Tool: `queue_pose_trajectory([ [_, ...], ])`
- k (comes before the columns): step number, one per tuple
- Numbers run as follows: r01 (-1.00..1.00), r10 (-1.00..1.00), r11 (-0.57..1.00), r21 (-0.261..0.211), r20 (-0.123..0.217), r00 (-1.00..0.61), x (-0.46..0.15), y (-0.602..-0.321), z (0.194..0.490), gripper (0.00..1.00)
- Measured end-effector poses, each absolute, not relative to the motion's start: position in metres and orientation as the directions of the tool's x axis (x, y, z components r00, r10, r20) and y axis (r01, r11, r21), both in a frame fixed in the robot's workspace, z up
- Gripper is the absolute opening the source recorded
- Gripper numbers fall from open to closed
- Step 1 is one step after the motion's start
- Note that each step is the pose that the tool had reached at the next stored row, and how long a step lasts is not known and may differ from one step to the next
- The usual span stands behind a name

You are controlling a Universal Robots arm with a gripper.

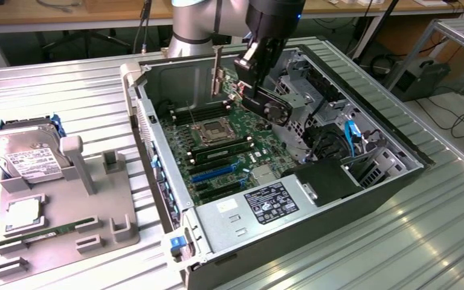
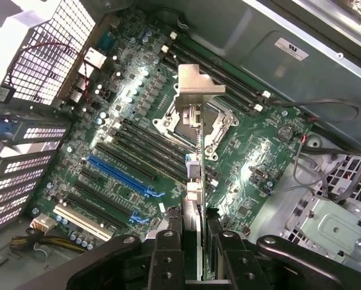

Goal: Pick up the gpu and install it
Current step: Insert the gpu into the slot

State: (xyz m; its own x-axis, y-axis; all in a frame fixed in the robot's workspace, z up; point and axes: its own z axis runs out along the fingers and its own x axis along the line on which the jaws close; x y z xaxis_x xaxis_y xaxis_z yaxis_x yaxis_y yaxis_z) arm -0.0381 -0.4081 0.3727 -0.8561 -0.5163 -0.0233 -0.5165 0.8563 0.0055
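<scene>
**Desk:** Exterior view first. What is the arm doing?

**Photographer:** The gripper (image 1: 250,71) is clamping the gpu (image 1: 269,107) and holding it above the open computer case (image 1: 345,223), over the motherboard (image 1: 220,151). The card is hanging upright. Its silver bracket (image 1: 215,72) is standing upright on the exterior view's left, with the fan shroud on the right.

**Desk:** And the slots?

**Photographer:** The blue slots (image 1: 215,172) are lying nearer the labelled power supply (image 1: 274,202). The card is hovering apart from them, over the processor socket (image 1: 215,130).

**Desk:** Wrist view?

**Photographer:** The fingers (image 2: 168,257) are pinching the gpu (image 2: 197,181) edge-on, jaws narrowed onto it. Its long axis is running straight out from the gripper (image 2: 195,263) to the silver bracket (image 2: 195,90). The blue slots (image 2: 123,175) are sitting off to one side, angled across that axis, so the card is, by my reading, not yet lined up.
</scene>
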Motion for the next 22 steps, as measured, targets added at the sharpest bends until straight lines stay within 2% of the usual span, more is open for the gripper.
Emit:
queue_pose_trajectory([
  [22, -0.58, -0.58, 0.814, 0.005, -0.023, -0.814, -0.0381, -0.4081, 0.3727, 0.27],
])
